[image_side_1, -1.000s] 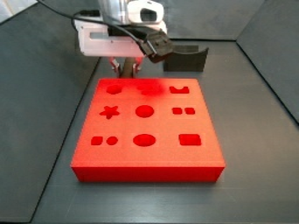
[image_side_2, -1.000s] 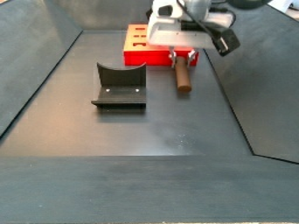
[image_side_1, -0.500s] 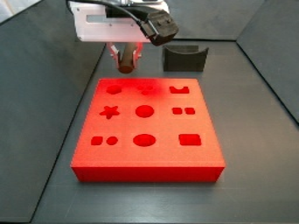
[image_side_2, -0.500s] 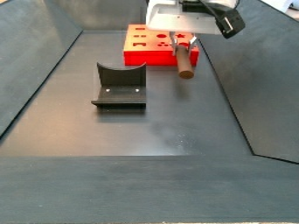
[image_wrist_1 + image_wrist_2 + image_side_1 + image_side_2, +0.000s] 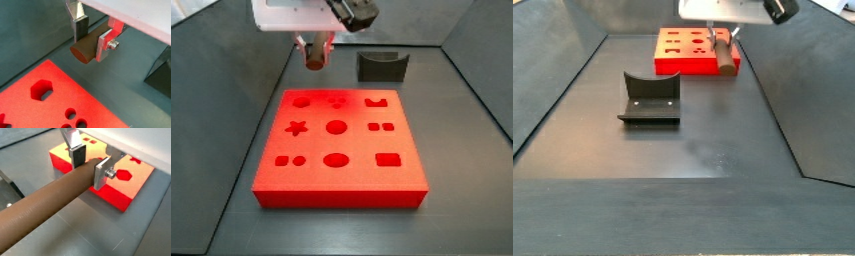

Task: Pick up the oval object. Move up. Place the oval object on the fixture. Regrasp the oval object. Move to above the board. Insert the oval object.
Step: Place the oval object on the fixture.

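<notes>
The oval object (image 5: 85, 49) is a brown round-ended peg, and my gripper (image 5: 91, 36) is shut on it, silver fingers pressing both sides. In both wrist views it sticks out past the fingers (image 5: 101, 174); its long brown shaft (image 5: 47, 202) runs toward the camera in the second. In both side views the gripper (image 5: 314, 45) hangs high with the oval object (image 5: 313, 60) lying level, above the floor just off the board's edge. The red board (image 5: 338, 150) with its shaped holes lies flat below. The dark fixture (image 5: 649, 98) stands apart on the floor, also seen as the fixture (image 5: 381, 66) behind the board.
Grey walls enclose the work floor (image 5: 673, 150) on all sides. The board (image 5: 694, 50) sits near the far wall in a side view, with the fixture between it and the camera. The board (image 5: 40, 95) shows a hexagon hole and small round holes under the wrist.
The gripper has risen steadily with the oval object in it, lifting it off the floor beside the board. Board and fixture have not moved.
</notes>
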Controlling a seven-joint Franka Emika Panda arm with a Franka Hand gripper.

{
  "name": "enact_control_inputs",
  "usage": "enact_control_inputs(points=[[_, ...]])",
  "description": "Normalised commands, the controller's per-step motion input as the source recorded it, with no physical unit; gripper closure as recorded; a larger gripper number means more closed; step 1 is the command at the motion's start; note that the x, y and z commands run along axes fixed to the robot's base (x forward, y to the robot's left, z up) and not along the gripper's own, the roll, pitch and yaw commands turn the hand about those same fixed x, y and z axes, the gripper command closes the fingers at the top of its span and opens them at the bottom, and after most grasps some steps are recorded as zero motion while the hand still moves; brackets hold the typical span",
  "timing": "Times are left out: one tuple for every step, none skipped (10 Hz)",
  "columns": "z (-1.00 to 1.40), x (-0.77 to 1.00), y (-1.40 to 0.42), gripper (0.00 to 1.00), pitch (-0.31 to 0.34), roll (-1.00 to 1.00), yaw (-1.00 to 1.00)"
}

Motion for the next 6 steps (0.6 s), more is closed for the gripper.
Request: enact_control_inputs(points=[[1.0, -0.03, 0.0, 1.0, 0.05, -0.13, 0.0], [1.0, -0.04, 0.0, 1.0, 0.052, -0.14, 0.0], [1.0, -0.04, 0.01, 1.0, 0.055, -0.16, -0.01], [0.98, -0.04, 0.01, 1.0, 0.056, -0.17, -0.02], [0.87, -0.04, 0.01, 1.0, 0.058, -0.17, -0.03], [0.72, -0.03, 0.0, 1.0, 0.061, -0.18, -0.03]])
